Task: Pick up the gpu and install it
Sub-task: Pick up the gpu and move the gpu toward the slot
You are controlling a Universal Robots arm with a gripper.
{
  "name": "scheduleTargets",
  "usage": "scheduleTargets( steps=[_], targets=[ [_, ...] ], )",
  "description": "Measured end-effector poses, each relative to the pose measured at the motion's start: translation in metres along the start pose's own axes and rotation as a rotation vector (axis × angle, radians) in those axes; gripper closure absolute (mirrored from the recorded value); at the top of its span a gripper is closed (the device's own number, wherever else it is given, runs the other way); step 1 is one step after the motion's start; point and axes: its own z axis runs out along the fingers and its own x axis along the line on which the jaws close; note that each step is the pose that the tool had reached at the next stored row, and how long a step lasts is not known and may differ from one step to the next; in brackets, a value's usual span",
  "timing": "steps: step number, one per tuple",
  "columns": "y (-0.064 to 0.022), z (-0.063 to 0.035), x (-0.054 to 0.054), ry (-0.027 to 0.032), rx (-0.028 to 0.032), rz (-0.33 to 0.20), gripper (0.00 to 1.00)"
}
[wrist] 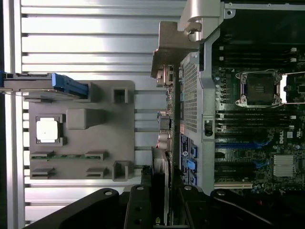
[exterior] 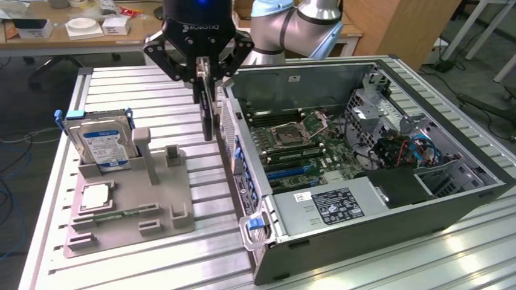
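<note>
The gpu point(exterior: 209, 112) hangs on edge, a thin black card pinched at its top by my gripper point(exterior: 205, 75), which is shut on it. The card is in the air above the slatted table, between the grey holder point(exterior: 161, 199) and the near wall of the open computer case point(exterior: 241, 181), close beside that wall. In the wrist view the gpu point(wrist: 163, 143) runs edge-on away from my gripper point(wrist: 159, 191), with its silvery bracket point(wrist: 172, 45) at the far end. The motherboard point(exterior: 303, 148) lies exposed inside the case.
On the grey holder point(wrist: 119, 143) stand a blue-labelled hard drive point(exterior: 101, 142) and a square silver CPU chip point(exterior: 95, 196), with a green memory stick point(exterior: 113, 212) in a slot. A desk with boxes point(exterior: 89, 27) is behind the table.
</note>
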Motion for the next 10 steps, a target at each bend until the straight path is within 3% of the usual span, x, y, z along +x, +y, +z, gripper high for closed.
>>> scheduleTargets(
  steps=[10],
  targets=[
    [0.0002,0.0003,-0.012,-0.0001,-0.0001,0.0,0.73]
  ],
)
